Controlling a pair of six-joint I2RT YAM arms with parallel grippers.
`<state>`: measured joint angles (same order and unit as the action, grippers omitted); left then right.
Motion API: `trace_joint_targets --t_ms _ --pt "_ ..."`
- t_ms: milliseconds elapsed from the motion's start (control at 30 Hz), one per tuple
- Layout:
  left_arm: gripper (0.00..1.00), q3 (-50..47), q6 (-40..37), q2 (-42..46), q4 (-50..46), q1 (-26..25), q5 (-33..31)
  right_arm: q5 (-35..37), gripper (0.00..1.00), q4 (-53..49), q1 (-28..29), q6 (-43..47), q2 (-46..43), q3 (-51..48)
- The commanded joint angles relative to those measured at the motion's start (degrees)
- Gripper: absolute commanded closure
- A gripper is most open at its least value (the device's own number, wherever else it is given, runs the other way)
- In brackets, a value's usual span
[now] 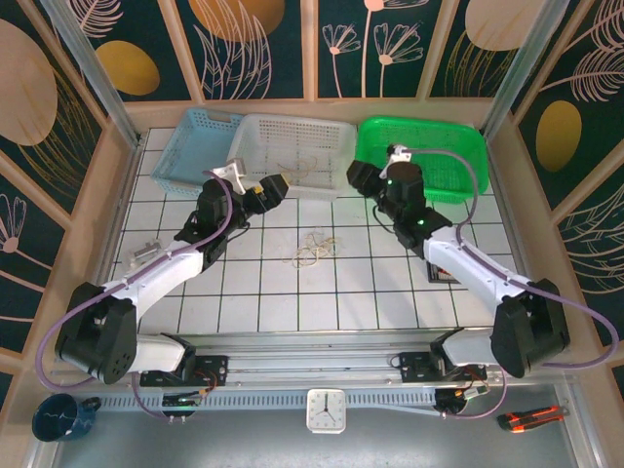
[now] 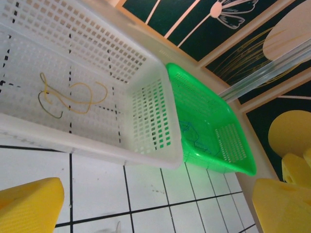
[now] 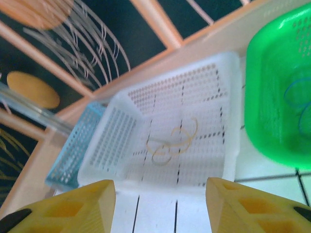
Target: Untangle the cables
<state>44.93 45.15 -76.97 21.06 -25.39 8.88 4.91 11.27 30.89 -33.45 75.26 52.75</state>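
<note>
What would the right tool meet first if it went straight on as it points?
Probably the white basket, at its near wall; the open right tool aims there, though depth is unclear.

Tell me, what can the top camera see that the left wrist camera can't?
Top camera: the loose cable tangle on the tiles, the blue basket, the clock. Left wrist camera: a thin blue cable inside the green basket, and the yellow fingers of the left end effector close up. Both: the white basket holding a yellowish cable, beside the green basket.
</note>
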Motion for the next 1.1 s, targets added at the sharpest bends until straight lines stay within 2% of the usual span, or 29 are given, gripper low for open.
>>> trace_joint_targets --t_ms 0,267,467,600,767,933,1067 --pt "0.01 1.9 -2.5 0.1 -4.4 0.4 2.4 4.0 0.48 -4.2 4.2 1.0 -2.0 -1.8" --pt "0.01 -0.2 -6.1 0.5 -11.6 0.4 5.1 4.2 0.48 -5.9 12.3 -0.2 0.6 -6.2" --pt "0.01 -6.0 -3.7 3.1 -12.3 0.4 1.9 4.0 0.48 -8.9 19.7 3.5 8.0 -3.1" --pt "0.01 -9.1 -0.9 4.4 -11.0 0.4 0.3 6.3 0.47 -11.3 23.9 12.2 12.6 -0.9" --pt "0.01 -8.8 -0.4 4.3 -11.6 1.7 -2.3 4.4 0.46 -8.4 24.4 25.9 12.1 -4.3" --pt "0.01 -6.6 1.0 1.7 -9.9 4.2 0.6 2.2 0.43 -9.9 23.9 34.1 12.9 -3.6" --pt "0.01 -4.4 0.7 -0.4 -10.2 5.1 1.9 -0.5 0.43 -11.3 23.7 39.4 16.9 -0.7"
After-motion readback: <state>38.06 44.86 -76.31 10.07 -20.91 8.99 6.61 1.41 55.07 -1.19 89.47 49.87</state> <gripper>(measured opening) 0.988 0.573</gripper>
